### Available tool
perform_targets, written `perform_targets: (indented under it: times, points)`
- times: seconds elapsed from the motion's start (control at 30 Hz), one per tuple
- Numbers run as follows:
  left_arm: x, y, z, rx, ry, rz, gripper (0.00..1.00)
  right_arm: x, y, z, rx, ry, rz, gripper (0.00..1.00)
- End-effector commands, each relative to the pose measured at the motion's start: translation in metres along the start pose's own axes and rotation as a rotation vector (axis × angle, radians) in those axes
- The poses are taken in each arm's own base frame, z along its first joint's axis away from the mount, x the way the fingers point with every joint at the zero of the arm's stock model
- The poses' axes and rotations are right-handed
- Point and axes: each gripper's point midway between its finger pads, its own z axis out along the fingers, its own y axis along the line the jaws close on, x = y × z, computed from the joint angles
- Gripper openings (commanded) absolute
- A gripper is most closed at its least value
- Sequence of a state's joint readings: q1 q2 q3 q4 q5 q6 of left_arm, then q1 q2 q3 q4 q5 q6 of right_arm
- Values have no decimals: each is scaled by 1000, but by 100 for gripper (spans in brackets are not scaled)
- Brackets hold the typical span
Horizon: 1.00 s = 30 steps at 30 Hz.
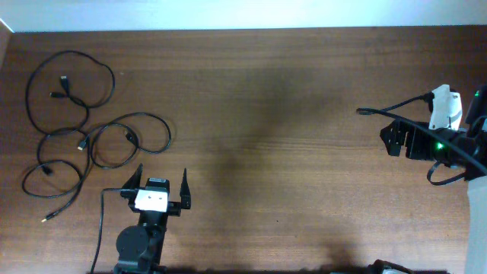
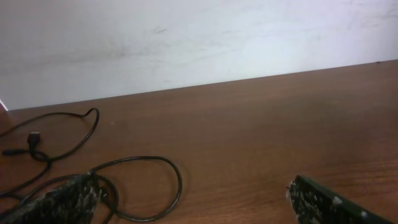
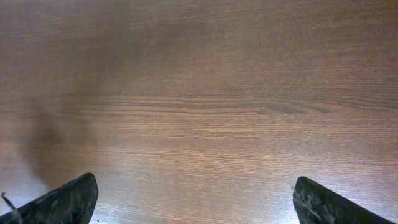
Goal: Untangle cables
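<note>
Overhead: the cables (image 1: 85, 135) lie in loose overlapping loops at the far left of the tabletop (image 1: 289, 114). The tangle's long axis runs from the rear left corner toward the front edge. The left gripper (image 1: 162, 170) is wide open and empty. The cables sit ahead of it and off to its left, and the nearest loop is near its left finger but not touching. The right gripper (image 1: 389, 139) is at the far right edge, also wide open and empty, well apart from the cables. So the left arm is clearly the nearer 1.

Left wrist: the left gripper (image 2: 193, 183) shows 2 spread fingers with nothing between them. The cables (image 2: 178, 183) loop low on the left, with a strand passing behind the left finger.

Right wrist: the right gripper (image 3: 196, 186) is wide open over bare tabletop (image 3: 199, 93), and no cables are in view.
</note>
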<state>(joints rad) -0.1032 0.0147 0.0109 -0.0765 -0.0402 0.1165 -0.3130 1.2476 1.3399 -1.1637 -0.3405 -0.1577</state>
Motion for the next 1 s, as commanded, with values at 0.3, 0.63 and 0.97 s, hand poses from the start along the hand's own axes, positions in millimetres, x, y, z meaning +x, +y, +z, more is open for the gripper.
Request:
perform_targets:
  times: [0.3,0.63,0.97]
  points:
    - [1,-1,0,6,-1,20,99,-4,3,-3,-7,-14,-12,99]
    - [1,-1,0,6,-1,20,99,-3,2,0,-8,-1,-8,99]
    - [1,-1,0,6,-1,20,99,-3,2,0,-8,-2,-8,99]
